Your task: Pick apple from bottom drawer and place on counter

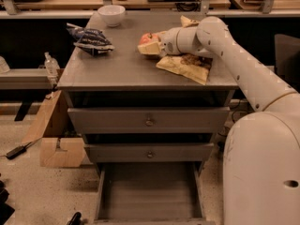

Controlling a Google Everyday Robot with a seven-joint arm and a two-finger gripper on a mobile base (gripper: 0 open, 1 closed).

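The apple [146,37], small and red-orange, sits between the pale fingers [149,49] of my gripper [150,44], which is opening. The apple is low over the back middle of the counter [117,62], the grey top of the cabinet; I cannot tell whether the apple touches the surface. My white arm reaches in from the right. The bottom drawer [147,191] is pulled open below and shows a bare grey floor.
A tan chip bag [185,65] lies on the counter right of the gripper, under the arm. A dark blue bag [89,37] and a white bowl [111,14] are at the back left. Two shut drawers with knobs [149,122] sit above. A cardboard box [58,151] stands on the floor at left.
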